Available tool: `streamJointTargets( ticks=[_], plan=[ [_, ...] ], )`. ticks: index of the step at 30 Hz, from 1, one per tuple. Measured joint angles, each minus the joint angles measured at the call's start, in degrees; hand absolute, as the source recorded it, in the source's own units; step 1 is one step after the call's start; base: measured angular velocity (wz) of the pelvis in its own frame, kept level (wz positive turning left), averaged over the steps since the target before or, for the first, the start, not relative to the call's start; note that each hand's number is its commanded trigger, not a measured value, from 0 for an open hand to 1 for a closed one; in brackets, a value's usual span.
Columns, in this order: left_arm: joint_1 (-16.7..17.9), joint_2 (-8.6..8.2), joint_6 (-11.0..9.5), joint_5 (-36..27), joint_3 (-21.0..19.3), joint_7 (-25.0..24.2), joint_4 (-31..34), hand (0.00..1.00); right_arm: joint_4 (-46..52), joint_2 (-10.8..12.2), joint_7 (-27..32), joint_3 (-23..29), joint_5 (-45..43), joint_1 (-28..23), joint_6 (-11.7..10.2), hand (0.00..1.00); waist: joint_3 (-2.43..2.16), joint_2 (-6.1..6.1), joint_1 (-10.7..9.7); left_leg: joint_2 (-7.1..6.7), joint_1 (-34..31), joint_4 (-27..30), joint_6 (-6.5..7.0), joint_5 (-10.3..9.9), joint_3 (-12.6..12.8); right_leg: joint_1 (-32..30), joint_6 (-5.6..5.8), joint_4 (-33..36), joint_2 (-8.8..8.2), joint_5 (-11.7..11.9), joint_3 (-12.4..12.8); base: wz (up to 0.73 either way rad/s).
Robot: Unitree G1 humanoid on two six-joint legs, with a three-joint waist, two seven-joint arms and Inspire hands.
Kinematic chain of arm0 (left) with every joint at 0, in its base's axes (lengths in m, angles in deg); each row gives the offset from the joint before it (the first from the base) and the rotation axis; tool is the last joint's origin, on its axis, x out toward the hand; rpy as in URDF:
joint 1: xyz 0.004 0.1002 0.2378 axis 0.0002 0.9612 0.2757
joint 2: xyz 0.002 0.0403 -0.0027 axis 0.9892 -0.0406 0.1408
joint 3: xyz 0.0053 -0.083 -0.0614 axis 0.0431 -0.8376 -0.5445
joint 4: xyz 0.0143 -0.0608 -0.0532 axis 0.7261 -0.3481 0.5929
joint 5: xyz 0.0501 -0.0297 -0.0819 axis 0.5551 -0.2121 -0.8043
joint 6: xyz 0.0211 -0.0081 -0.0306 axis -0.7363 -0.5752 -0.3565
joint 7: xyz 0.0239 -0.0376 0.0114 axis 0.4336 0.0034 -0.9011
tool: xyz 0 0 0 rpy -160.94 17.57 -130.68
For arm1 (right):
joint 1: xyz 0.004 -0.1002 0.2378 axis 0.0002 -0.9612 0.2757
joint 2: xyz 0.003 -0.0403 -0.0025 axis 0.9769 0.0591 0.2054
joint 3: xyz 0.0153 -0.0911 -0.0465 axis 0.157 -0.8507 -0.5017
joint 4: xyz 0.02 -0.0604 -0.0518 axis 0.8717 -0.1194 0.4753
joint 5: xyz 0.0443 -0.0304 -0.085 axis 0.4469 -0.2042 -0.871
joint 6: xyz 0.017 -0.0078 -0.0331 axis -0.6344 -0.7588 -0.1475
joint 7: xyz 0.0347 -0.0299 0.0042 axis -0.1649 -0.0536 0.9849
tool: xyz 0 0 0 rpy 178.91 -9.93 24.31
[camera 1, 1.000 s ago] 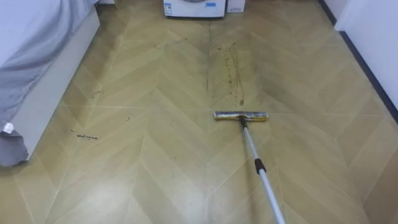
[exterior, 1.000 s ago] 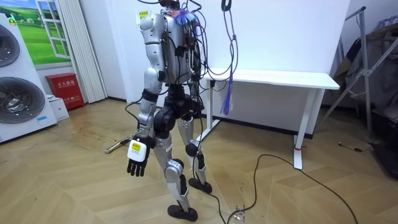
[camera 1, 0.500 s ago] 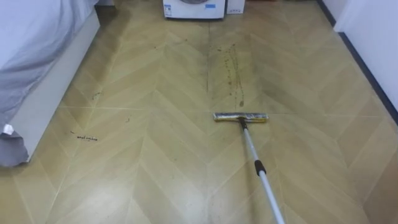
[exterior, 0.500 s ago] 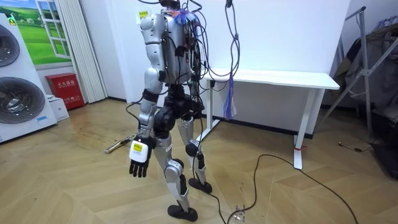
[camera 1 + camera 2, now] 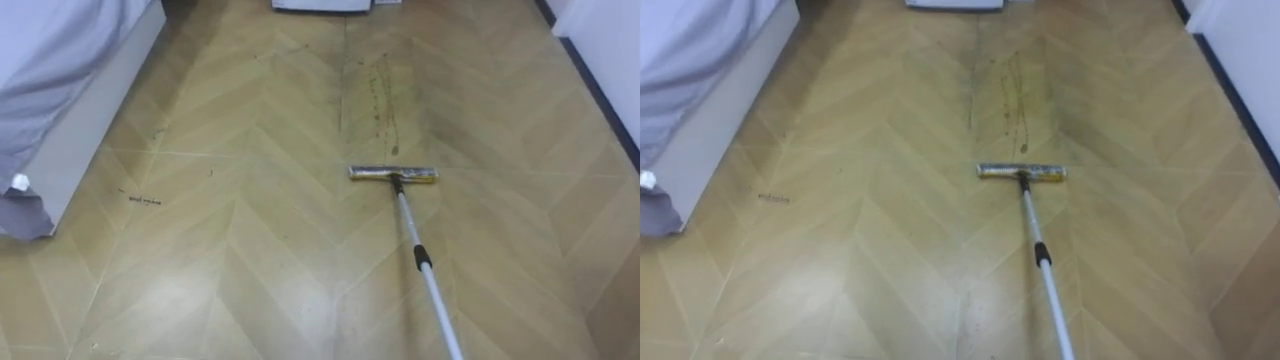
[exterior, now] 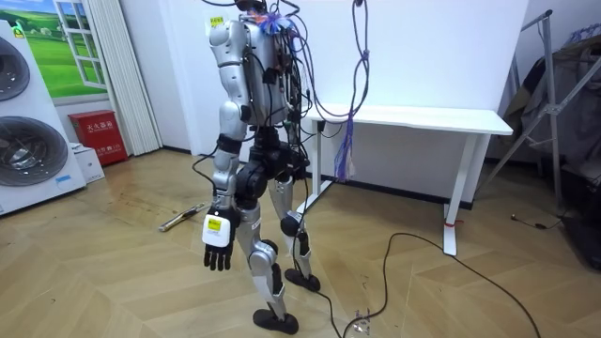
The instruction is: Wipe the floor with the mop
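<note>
The mop (image 5: 409,222) head lies flat on the floor (image 5: 230,270), right of centre in the eye views. I log the mop head (image 5: 392,173) as a narrow flat bar, yellowish with a metallic edge, set crosswise. Its slim pale pole carries a dark collar (image 5: 421,259) and runs off the lower right edge; I cannot tell what holds that end. The floor is glossy wood-look chevron board. A dark dribbled streak (image 5: 378,92) lies just beyond the mop head, top centre.

In the room view the left hand (image 6: 217,246) hangs by the thigh, lower left of centre. Its fingers (image 6: 215,264) are loosely straight, point down and hold nothing. The mop head sits on the boards to its left, apart from it. A grey-sheeted bed (image 5: 45,70) is at upper left.
</note>
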Motion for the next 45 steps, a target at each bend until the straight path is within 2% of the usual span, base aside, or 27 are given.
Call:
streamJointTargets(
  ticks=[4, 6, 9, 10, 14, 18, 23, 27, 31, 34, 36, 37, 38, 39, 40, 41, 42, 43, 44, 45],
  plan=[
    [-3.40, 0.00, -0.75, -1.22, 0.04, 1.11, -3.21, 0.00, -2.21, -0.09, 0.74, -1.22, 1.89, 2.60, -0.10, 1.00, 0.37, 0.43, -0.09, 0.16, -4.72, 2.06, 0.00, 0.00, -0.05, -4.42, -0.15, 1.97, -0.08, 0.11, -0.20, 0.01],
    [-4.82, -0.10, -1.09, -1.33, 0.89, 1.08, -3.63, 0.00, -2.51, -0.17, 1.69, -1.67, 3.20, 3.46, -0.43, 1.00, 0.84, 0.84, -0.07, 0.26, -7.12, 2.93, 0.01, 0.00, -0.06, -6.67, -0.26, 2.85, -0.13, 0.19, -0.36, 0.02],
    [-6.06, -0.29, -2.57, -2.41, 2.26, 0.89, -4.61, 0.00, -2.63, -0.72, 2.44, -2.41, 5.08, 3.98, -1.15, 1.00, 0.97, 1.57, -0.10, 0.29, -9.82, 3.55, 0.02, 0.01, -0.07, -9.57, -0.29, 4.01, -0.26, 0.21, -0.65, 0.00],
    [-6.23, -0.38, -2.75, -2.34, 2.24, 0.76, -4.67, 0.00, -2.62, -0.87, 2.44, -2.40, 5.19, 4.08, -1.44, 1.00, 0.92, 1.73, -0.06, 0.31, -10.74, 3.89, 0.03, 0.02, -0.07, -10.29, -0.29, 4.31, -0.30, 0.21, -0.74, 0.00],
    [-7.23, -0.63, -3.48, -2.29, 2.22, 0.17, -4.95, 0.00, -2.85, -1.48, 2.77, -3.04, 7.71, 5.17, -2.04, 1.00, 1.23, 2.54, -0.01, 0.29, -15.60, 5.48, 0.29, 0.18, -0.45, -15.17, -0.33, 6.64, -0.57, 0.17, -1.21, 0.04],
    [-8.11, -0.45, -4.26, -2.78, 2.24, -0.03, -4.95, 0.00, -2.91, -1.52, 3.81, -3.42, 9.86, 5.94, -2.77, 1.00, 1.28, 2.59, 0.04, 0.14, -21.38, 8.38, 0.29, 0.18, -0.94, -21.03, -0.68, 10.55, -1.27, -0.61, -2.03, 0.10],
    [-8.18, -0.24, -4.41, -5.61, 3.62, 0.82, -4.98, 0.00, -2.86, -1.40, 4.49, -4.65, 12.03, 5.83, -3.17, 1.00, 1.44, 2.32, 0.16, -0.41, -28.17, 12.18, 0.30, 0.17, -0.77, -28.99, -1.21, 16.56, -2.68, -3.06, -1.70, 0.04],
    [-7.55, 0.00, -3.58, -5.04, 4.74, 1.14, -5.77, 0.00, -2.87, -1.81, 4.48, -5.19, 13.59, 5.18, -3.17, 1.00, 1.38, 2.40, -0.04, -0.77, -33.44, 16.21, 0.26, 0.15, -1.58, -33.93, -1.65, 20.93, -3.43, -4.48, -1.87, 0.13],
    [-7.39, -0.03, -0.21, -1.89, 5.66, 1.12, -6.04, 0.00, -3.09, -2.35, 4.55, -5.41, 14.45, 5.16, -3.05, 1.00, 1.37, 2.50, 0.07, -1.27, -36.52, 20.27, 0.15, 0.08, -2.41, -36.40, -2.15, 24.86, -4.48, -5.92, -2.35, 0.13],
    [-7.56, -0.27, 0.77, -0.49, 5.81, 1.11, -6.28, 0.00, -4.90, -2.21, 4.98, -5.70, 15.80, 5.33, -2.67, 1.00, 1.44, 2.73, 1.60, -1.29, -38.03, 26.34, -0.48, -1.10, -3.74, -36.57, -2.68, 29.17, -4.72, -8.16, -2.75, 0.09],
    [-7.78, 0.09, 0.96, -0.55, 6.93, 1.14, -6.33, 0.00, -7.44, -2.18, 4.74, -5.82, 16.47, 7.61, -1.88, 1.00, 1.52, 2.82, 2.37, -1.30, -41.05, 33.86, -1.54, -1.95, -5.35, -38.06, -3.40, 34.72, -4.80, -11.10, -2.91, 0.08],
    [-7.99, 0.19, 1.03, -0.56, 7.49, 1.14, -6.35, 0.00, -8.14, -2.32, 4.63, -5.81, 16.57, 8.57, -1.77, 1.00, 1.52, 2.80, 3.02, -1.21, -42.38, 36.40, -1.52, -1.92, -5.74, -38.74, -3.84, 36.27, -4.78, -11.75, -3.02, -0.10],
    [-8.07, 0.36, 1.04, -1.07, 8.63, 1.20, -6.34, 0.00, -9.90, -2.91, 4.22, -5.86, 17.26, 10.70, -1.31, 1.00, 1.46, 2.69, 4.80, -0.77, -45.31, 42.85, -1.61, -1.62, -6.88, -40.25, -4.98, 39.83, -4.80, -13.33, -2.71, -0.34],
    [-8.06, 0.57, 1.11, -1.79, 9.24, 1.27, -6.45, 0.00, -10.58, -3.89, 3.56, -5.74, 16.76, 13.49, -0.37, 1.00, 1.67, 2.22, 6.45, -0.15, -49.37, 50.51, -1.77, 1.26, -7.07, -41.71, -6.26, 43.43, -4.68, -14.89, -2.52, -0.41],
    [-8.10, 0.73, 1.08, -2.57, 9.53, 1.35, -6.56, 0.00, -10.79, -4.53, 3.11, -5.58, 16.26, 15.17, 0.23, 1.00, 1.77, 1.95, 6.98, -0.15, -51.74, 54.91, -1.76, 4.29, -7.31, -42.40, -6.68, 45.23, -4.54, -15.51, -2.14, -0.46],
    [-8.05, 1.04, 0.90, -5.31, 11.01, 1.70, -7.06, 0.00, -10.94, -6.35, 1.66, -5.52, 15.98, 19.01, 1.41, 1.00, 2.22, 0.97, 7.87, -0.41, -56.83, 66.04, -2.71, 12.07, -7.07, -43.34, -7.58, 48.63, -4.33, -16.67, -1.25, -0.39],
    [-8.14, 1.25, 0.69, -6.78, 11.37, 1.81, -7.45, 0.00, -10.94, -7.22, 0.91, -5.62, 16.28, 21.13, 1.55, 1.00, 2.37, 0.60, 8.40, -0.49, -59.06, 72.51, -3.44, 14.13, -6.30, -43.81, -7.94, 50.02, -4.11, -17.16, -0.48, -0.60],
    [-8.35, 1.76, 0.31, -9.20, 12.00, 1.82, -8.02, 0.00, -10.87, -8.75, -0.43, -5.75, 16.55, 25.34, 1.07, 1.00, 2.81, -0.55, 9.72, -0.41, -63.37, 85.51, -3.35, 14.18, -4.75, -44.52, -8.07, 51.66, -3.41, -17.43, 1.21, -0.53],
    [-8.75, 2.43, -0.46, -10.67, 12.42, 1.75, -8.05, 0.00, -10.61, -9.65, -1.91, -6.01, 16.65, 29.02, 0.43, 1.00, 3.18, -1.63, 10.63, -0.67, -66.87, 94.34, -2.41, 13.31, -2.88, -44.61, -8.08, 51.90, -3.67, -17.44, 2.02, -0.39],
    [-8.92, 3.32, -1.09, -11.00, 12.50, 1.36, -8.02, 0.00, -10.58, -9.95, -3.20, -6.07, 16.99, 31.48, -0.10, 1.00, 3.53, -3.60, 11.09, -0.94, -69.52, 97.70, -1.06, 11.57, -1.91, -44.36, -8.12, 51.33, -4.06, -17.41, 3.13, -0.06]
  ],
)
